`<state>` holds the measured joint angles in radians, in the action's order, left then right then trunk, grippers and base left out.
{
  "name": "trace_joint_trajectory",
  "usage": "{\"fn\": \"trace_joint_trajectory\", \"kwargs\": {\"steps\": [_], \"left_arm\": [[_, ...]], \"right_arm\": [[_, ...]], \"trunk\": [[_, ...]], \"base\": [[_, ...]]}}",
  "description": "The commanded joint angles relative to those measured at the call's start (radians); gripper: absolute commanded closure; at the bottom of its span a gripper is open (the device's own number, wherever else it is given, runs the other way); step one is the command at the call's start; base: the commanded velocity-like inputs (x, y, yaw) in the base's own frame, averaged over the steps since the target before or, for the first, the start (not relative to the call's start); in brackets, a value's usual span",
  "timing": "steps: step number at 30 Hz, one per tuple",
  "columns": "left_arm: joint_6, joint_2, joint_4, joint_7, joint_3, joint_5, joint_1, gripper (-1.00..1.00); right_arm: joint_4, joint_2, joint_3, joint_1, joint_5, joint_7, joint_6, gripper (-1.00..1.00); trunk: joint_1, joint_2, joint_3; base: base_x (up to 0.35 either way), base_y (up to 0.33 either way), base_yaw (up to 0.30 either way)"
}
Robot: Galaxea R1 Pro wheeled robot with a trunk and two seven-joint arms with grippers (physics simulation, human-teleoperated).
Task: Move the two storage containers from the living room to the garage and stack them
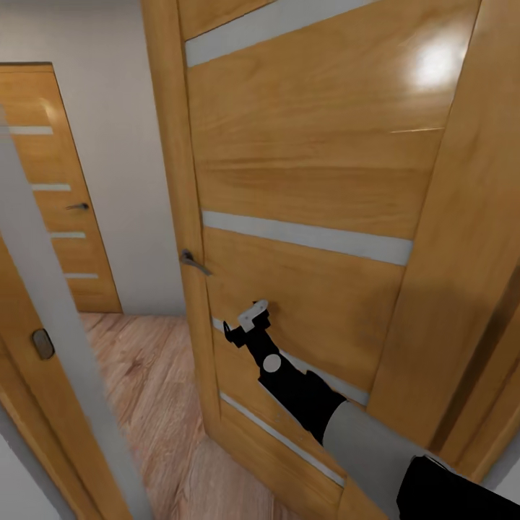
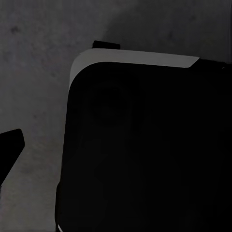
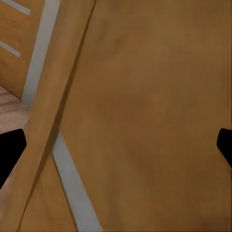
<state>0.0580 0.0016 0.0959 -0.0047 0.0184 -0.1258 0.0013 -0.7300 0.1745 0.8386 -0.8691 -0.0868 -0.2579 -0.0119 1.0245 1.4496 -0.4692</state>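
The two storage containers are out of view. My right arm reaches forward to a light wooden door [image 1: 310, 180] with pale horizontal stripes. The right gripper [image 1: 245, 325] hovers close to the door's face, below its metal handle [image 1: 193, 261]. In the right wrist view the door panel [image 3: 145, 96] is very near, and the right gripper [image 3: 116, 154] is open, its dark fingertips [image 3: 9, 150] wide apart with nothing between them. The left gripper [image 2: 116, 154] hangs beside my own dark body [image 2: 145, 145], over a dim grey surface [image 2: 38, 48], with one fingertip [image 2: 7, 150] far out at the side.
A door frame [image 1: 43, 289] with a latch plate [image 1: 42, 344] stands close on the left. Beyond it, light wood-plank floor [image 1: 152, 390] runs to a second striped wooden door [image 1: 65, 202] in a white wall [image 1: 123, 144]. The passage between frame and door is narrow.
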Motion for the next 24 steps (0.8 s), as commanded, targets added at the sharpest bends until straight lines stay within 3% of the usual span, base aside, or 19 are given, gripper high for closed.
{"fn": "trace_joint_trajectory", "kwargs": {"steps": [1,24], "left_arm": [[0.002,0.000,0.001,0.000,0.001,-0.008,0.001,-1.00],[0.002,0.000,0.000,0.000,0.000,-0.011,0.001,-1.00]], "right_arm": [[0.003,0.000,0.004,-0.002,-0.009,-0.011,-0.002,-1.00],[0.005,0.000,-0.002,-0.002,-0.006,-0.060,-0.038,-1.00]], "trunk": [[0.000,0.000,-0.001],[0.000,0.000,-0.001]], "base": [[0.251,0.000,0.000],[0.252,0.000,0.000]]}}
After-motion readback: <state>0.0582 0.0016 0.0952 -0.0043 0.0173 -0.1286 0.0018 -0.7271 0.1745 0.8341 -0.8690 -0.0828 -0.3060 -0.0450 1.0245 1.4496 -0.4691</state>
